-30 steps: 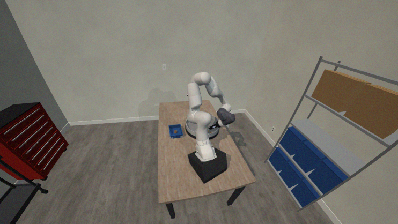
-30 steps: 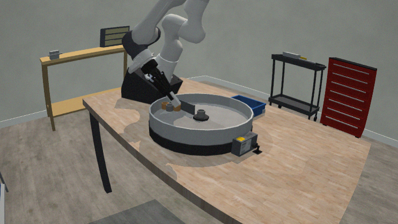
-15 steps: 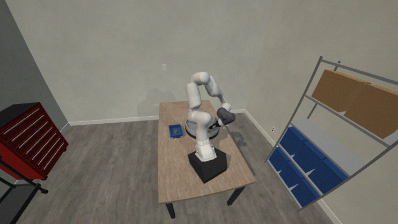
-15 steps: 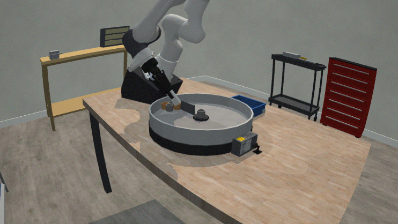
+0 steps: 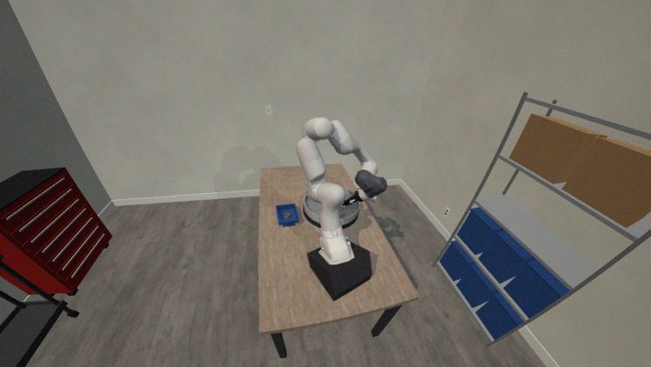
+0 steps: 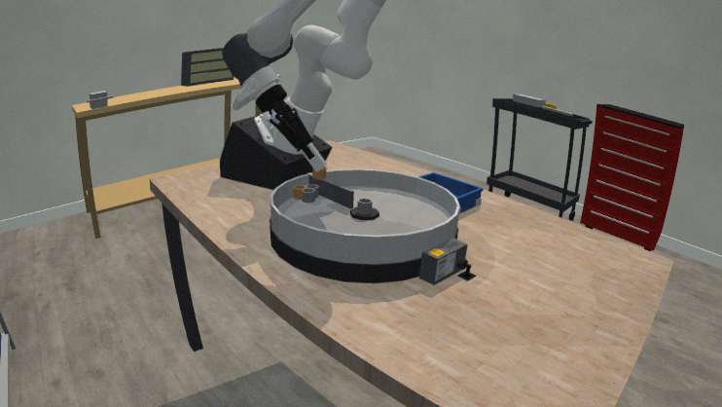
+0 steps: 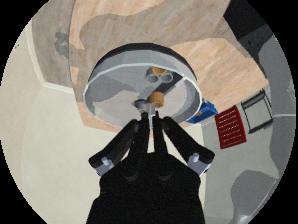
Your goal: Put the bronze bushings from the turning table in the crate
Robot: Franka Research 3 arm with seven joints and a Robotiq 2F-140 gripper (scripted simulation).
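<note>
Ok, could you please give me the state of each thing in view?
Gripper: shut on a bronze bushing.
Held bushing: lifted.
Loose bronze bushing: upright on the turning table.
Steel bushings: upright there.
Crate: open, bronze inside.
Red drawers: shut.

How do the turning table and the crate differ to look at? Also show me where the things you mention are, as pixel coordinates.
The turning table [image 5: 311, 216] [image 6: 353, 247] [image 7: 127, 59] is round; the crate [image 5: 278, 216] [image 6: 467, 203] [image 7: 208, 108] is boxy. The turning table is grey above a black base, whereas the crate is blue. The turning table is much wider than the crate. Both are open-topped.
</note>
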